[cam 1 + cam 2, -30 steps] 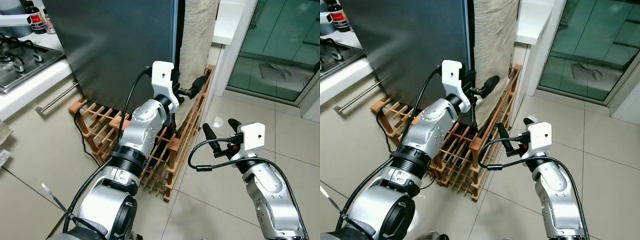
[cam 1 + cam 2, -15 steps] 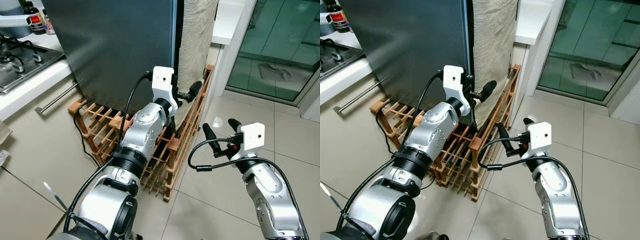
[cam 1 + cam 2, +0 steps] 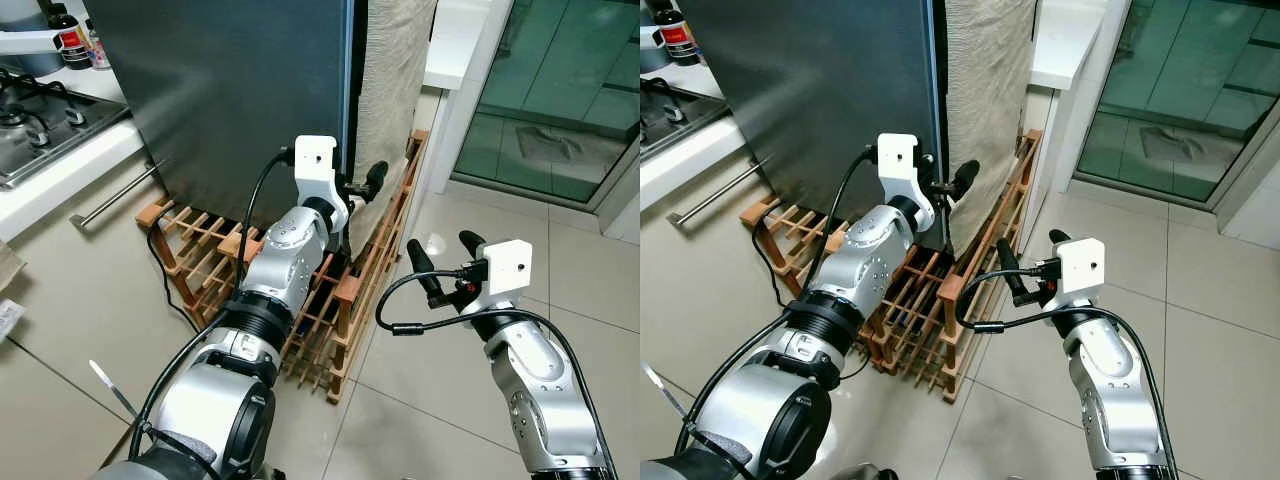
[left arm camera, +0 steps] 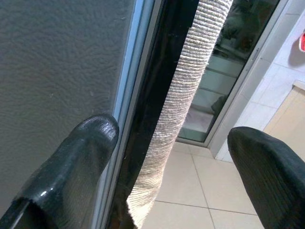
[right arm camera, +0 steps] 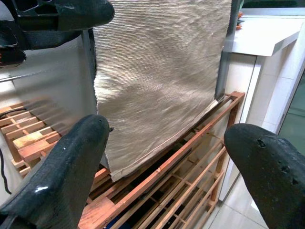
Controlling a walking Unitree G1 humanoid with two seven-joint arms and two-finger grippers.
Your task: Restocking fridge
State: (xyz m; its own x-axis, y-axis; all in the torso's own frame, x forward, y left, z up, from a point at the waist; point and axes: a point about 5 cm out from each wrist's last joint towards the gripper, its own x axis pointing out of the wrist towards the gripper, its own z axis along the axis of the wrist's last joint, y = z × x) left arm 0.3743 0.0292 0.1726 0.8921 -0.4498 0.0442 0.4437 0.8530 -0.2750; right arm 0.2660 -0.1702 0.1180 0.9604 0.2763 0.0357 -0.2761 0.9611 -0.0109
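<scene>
Left hand (image 3: 358,185) moved closer to fridge (image 3: 230,90) door edge, fingers apart, right hand (image 3: 445,262) open, wooden rack (image 3: 330,300) below.

A home kitchen is showing here: a tall dark fridge (image 3: 230,90) is standing beside a white counter with a gas hob (image 3: 40,115) and 2 bottles (image 3: 75,35) behind it. A wooden wine rack (image 3: 330,290) is lying on the pale tiled floor (image 3: 470,400), and a glass sliding door (image 3: 570,90) is opening onto another room.
</scene>
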